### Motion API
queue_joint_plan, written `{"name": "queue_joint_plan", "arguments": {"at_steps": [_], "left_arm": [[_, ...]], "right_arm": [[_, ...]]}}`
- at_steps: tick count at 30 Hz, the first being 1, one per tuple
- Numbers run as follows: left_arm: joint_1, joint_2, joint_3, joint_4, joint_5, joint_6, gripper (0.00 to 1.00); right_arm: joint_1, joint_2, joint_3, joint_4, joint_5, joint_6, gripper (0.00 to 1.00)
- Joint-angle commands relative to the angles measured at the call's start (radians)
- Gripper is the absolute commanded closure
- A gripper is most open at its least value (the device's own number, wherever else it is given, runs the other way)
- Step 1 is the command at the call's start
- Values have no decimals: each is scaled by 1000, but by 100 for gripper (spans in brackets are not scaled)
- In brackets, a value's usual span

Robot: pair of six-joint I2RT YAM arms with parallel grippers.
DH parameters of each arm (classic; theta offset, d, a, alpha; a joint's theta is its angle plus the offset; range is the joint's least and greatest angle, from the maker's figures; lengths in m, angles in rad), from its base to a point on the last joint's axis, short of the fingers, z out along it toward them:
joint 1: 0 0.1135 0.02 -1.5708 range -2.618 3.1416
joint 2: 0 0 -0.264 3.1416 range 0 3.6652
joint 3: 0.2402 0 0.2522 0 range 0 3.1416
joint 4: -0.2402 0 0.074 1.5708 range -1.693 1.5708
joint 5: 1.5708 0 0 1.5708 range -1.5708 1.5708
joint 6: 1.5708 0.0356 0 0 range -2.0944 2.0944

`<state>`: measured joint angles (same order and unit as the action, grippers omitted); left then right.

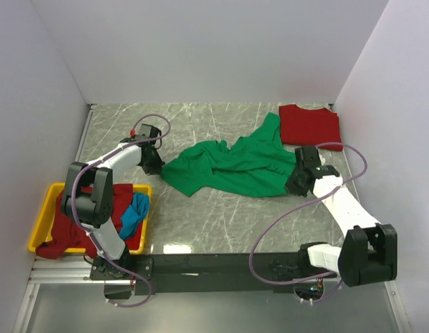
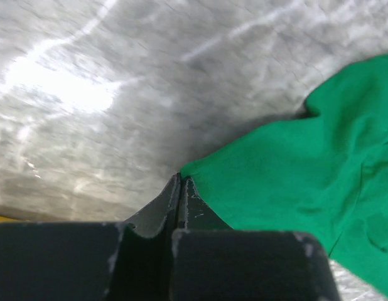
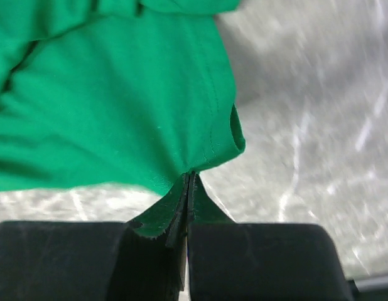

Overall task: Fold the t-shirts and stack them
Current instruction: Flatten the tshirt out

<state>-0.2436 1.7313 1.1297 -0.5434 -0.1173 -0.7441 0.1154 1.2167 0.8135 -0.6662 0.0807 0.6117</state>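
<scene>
Looking down in the top view, my left gripper (image 1: 153,163) and right gripper (image 1: 298,182) sit at opposite ends of the green t-shirt (image 1: 235,166), crumpled on the table (image 1: 200,222) — a folded red t-shirt (image 1: 309,125) lies at the far right. Left wrist view: jaws together, pinching a corner of the green t-shirt (image 2: 288,188). Right wrist view: jaws clamped on its hem.

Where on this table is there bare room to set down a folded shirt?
Two bare patches: the far table strip behind the green t-shirt, left of the red t-shirt; and the near strip between it and the arm bases, right of the yellow bin. The middle is crowded with green cloth.
</scene>
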Motion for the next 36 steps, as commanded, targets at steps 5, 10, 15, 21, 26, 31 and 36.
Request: {"name": "queue_joint_plan", "arguments": {"at_steps": [5,10,15,21,26,31,36], "left_arm": [[18,14,48,-15,31,60,99],[18,28,64,-21,34,81,99],[23,53,97,-33,28,107,99],[27,74,127,-44,80,114,99],[27,100,150,-55,99,141,99],[33,125,171,-72,108,187,99],[43,131,177,-78,136,226,99]], "right_arm": [[1,-118,-94,-125,57,86,76],[1,-160,-134,-130,57,140,41],[-28,-120,-171,-82,39,177,37],[-161,-86,-209,-21,-13,203,57],[-168,-108,-243,31,-15,243,59],[-168,-109,-266,94,-27,290,59],[-166,-92,-257,93,11,322,59]]}}
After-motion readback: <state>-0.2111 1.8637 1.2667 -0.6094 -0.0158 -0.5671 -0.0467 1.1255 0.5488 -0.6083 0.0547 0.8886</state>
